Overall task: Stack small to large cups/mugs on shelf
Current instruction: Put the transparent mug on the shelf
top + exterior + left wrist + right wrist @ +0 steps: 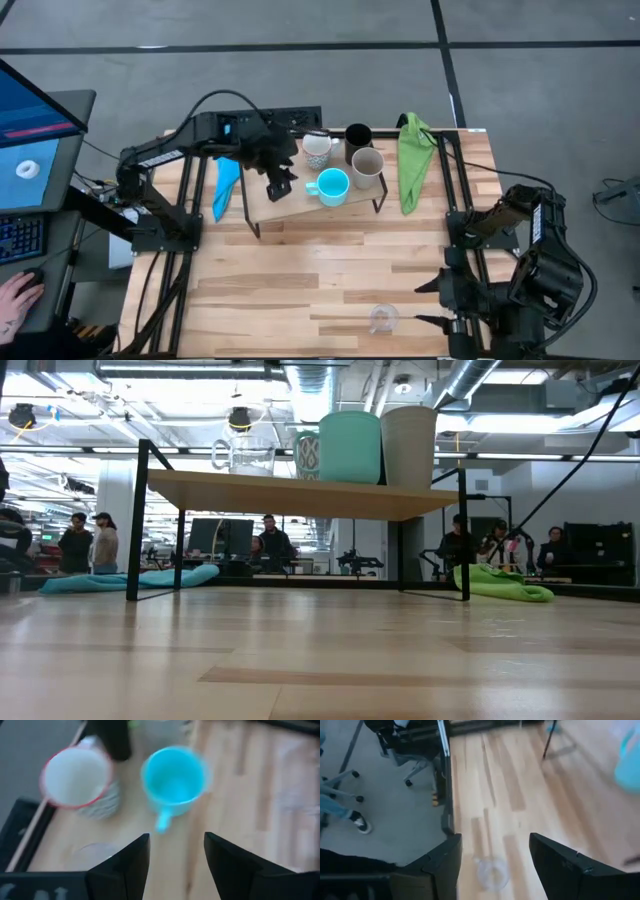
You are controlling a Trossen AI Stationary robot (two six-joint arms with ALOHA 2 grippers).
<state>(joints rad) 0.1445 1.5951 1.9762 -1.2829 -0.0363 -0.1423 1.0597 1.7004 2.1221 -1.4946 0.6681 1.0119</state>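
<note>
While the left gripper [278, 183] hovers open over the shelf [262, 200] (4 mugs at its 3 o'clock), the right gripper [492, 862] gapes above 1 clear glass [382, 318].

Two dark six-joint arms – matte black links, blocky joint housings. Left arm [190, 140]: black cable looping over upper link. Right arm [520, 255]: bulky rounded black housings, black cables alongside. Left gripper [175, 862], right gripper [495, 865] – both with flat, angular black fingers.
</note>
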